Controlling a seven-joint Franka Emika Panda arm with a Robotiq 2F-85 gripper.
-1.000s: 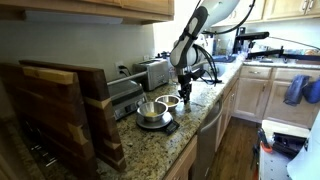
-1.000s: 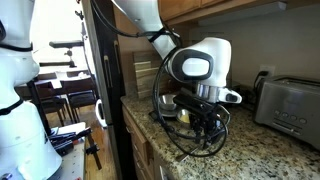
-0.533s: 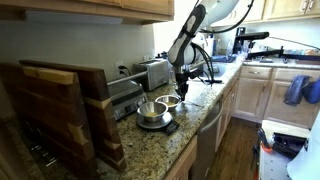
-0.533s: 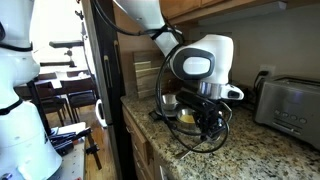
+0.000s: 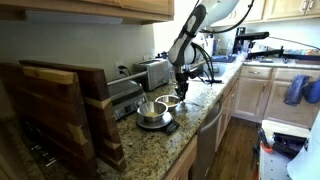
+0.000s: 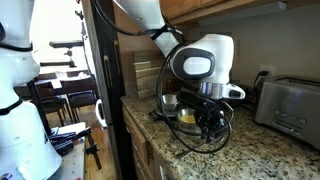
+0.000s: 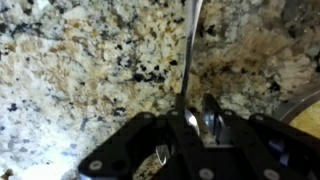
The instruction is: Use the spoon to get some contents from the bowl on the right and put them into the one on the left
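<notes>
In the wrist view my gripper (image 7: 190, 122) is part open around a thin metal spoon (image 7: 193, 40), whose handle runs straight up the picture over the speckled granite. The spoon's bowl end is hidden. In an exterior view the gripper (image 5: 184, 92) hangs low over the counter next to a small bowl (image 5: 171, 101), with a larger metal bowl (image 5: 151, 110) on a scale beside it. In an exterior view the gripper (image 6: 208, 112) stands in front of a bowl with yellowish contents (image 6: 187, 116). A curved bowl rim shows at the wrist view's lower right edge (image 7: 306, 108).
A toaster (image 5: 153, 72) (image 6: 285, 104) stands at the back of the granite counter (image 5: 175, 140). A wooden block (image 5: 60, 110) and a dark appliance sit further along it. Black cables (image 6: 190, 140) loop round the gripper. The counter edge drops off to the floor.
The wrist has shifted slightly along the counter from one second ago. It has moved slightly in the last half second.
</notes>
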